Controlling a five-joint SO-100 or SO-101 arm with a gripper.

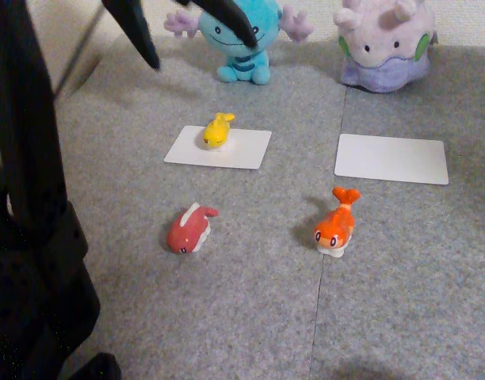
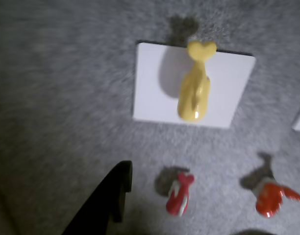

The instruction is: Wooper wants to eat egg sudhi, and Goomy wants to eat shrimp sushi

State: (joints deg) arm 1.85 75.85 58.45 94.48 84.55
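The hand [image 1: 199,36] hangs with fingers spread, empty, before Wooper [image 1: 241,36]; below it, egg sudhi [image 1: 217,130] rests on a white card [image 1: 246,150]; no writing seems legible.

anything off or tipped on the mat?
Nothing damaged or spilled. Yellow sushi sits on the left card before Wooper; Goomy's card is bare, orange sushi on the mat. Red one leans sideways.

A grey carpeted tabletop [image 1: 250,317] carries two white cards [image 1: 218,146] [image 1: 391,158], Wooper [image 1: 241,36], Goomy [image 1: 383,43], shrimp sushi [image 1: 336,224] and a red sushi toy [image 1: 190,229]; egg sudhi [image 1: 217,130] lies on the left card.
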